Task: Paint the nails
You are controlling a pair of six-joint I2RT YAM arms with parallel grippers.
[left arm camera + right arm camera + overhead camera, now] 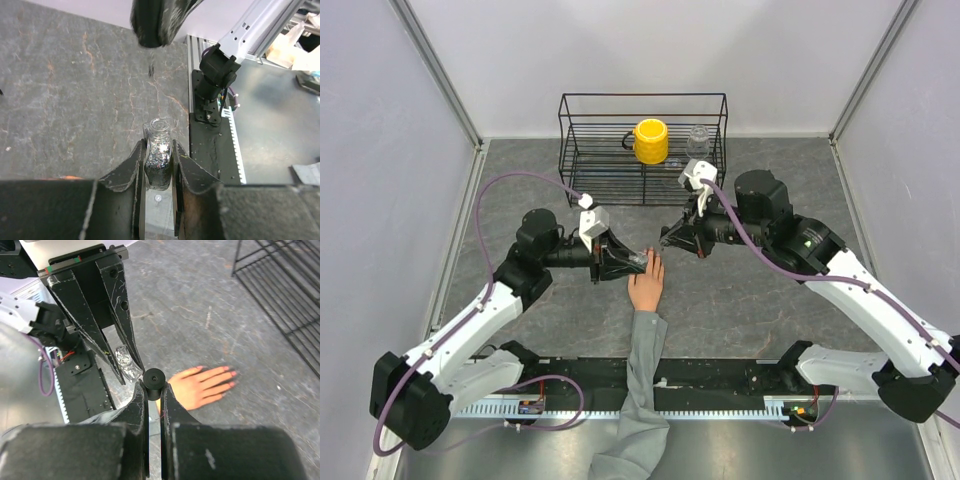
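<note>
The peach mannequin hand [646, 288] lies palm down mid-table, its grey sleeve [642, 390] running to the near edge. Its nails [226, 376] look pink in the right wrist view, where the hand [200, 387] lies just past my fingers. My left gripper [620, 263] is shut on an open glass bottle of glittery polish [158, 159], held beside the hand's left side; the bottle also shows in the right wrist view [126, 362]. My right gripper [672, 238] is shut on the black brush cap [153, 381], held above the hand's fingertips, close to the bottle.
A black wire rack [642, 150] stands at the back, holding a yellow cup [650, 141] and a clear glass jar [698, 141]. White walls enclose the grey stone-patterned table [760, 300]. A black rail [720, 372] runs along the near edge.
</note>
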